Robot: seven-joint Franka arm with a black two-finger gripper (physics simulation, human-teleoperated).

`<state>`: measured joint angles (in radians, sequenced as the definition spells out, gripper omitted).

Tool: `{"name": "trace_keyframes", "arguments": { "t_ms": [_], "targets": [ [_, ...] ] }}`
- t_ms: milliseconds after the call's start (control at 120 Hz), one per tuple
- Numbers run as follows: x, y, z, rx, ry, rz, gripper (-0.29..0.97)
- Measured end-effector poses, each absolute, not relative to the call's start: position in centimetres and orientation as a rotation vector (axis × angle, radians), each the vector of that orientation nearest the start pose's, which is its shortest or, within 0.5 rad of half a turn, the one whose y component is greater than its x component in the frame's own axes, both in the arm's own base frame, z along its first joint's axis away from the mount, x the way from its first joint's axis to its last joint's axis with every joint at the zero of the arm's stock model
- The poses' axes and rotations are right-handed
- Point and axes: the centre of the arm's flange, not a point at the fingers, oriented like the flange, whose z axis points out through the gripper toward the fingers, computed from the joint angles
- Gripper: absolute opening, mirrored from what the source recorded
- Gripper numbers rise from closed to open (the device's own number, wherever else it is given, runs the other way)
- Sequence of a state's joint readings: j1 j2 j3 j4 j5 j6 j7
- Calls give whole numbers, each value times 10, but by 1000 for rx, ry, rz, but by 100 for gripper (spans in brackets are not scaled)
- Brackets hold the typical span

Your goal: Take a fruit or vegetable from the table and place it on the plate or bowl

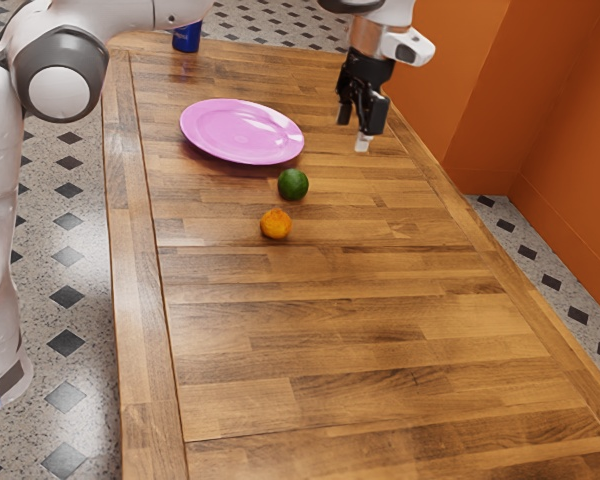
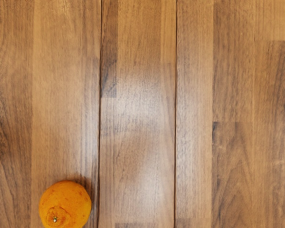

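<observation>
A pink plate [image 1: 242, 131] lies on the wooden table [image 1: 360, 330] toward its far end. A green lime [image 1: 293, 184] sits just in front of the plate, and an orange [image 1: 276, 223] rests a little nearer than the lime. My gripper [image 1: 361, 134] hangs above the table near its edge on the exterior view's right, beside the plate and apart from both fruits. Its fingers stand open with nothing between them. In the wrist view the orange [image 2: 65, 205] lies on bare planks [image 2: 180, 118], off to one side of my hand.
A blue object [image 1: 187, 37] stands at the table's far edge behind the plate. An orange wall [image 1: 510, 90] rises close on the exterior view's right. The arm's white base [image 1: 0, 250] stands at the exterior view's left on a tiled floor.
</observation>
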<state>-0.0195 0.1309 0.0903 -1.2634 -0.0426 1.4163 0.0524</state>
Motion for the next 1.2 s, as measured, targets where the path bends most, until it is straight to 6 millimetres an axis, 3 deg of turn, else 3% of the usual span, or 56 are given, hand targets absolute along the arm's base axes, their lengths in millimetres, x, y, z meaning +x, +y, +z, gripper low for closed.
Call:
{"name": "trace_keyframes", "arguments": {
  "t_ms": [258, 367, 425, 600, 683, 867, 992, 1200],
  "targets": [
    [579, 34, 683, -3167, -63, -81, 68],
    [575, 31, 695, -3164, -66, -122, 68],
    [578, 37, 683, -3163, -92, -81, 68],
    [577, 92, 644, -3145, -267, 51, 68],
    [573, 105, 624, -3140, -310, 117, 68],
    [529, 110, 594, -3151, -330, 188, 68],
    [519, 113, 587, -3143, -338, 163, 68],
    [499, 85, 563, -3158, -260, 198, 68]
  ]
}}
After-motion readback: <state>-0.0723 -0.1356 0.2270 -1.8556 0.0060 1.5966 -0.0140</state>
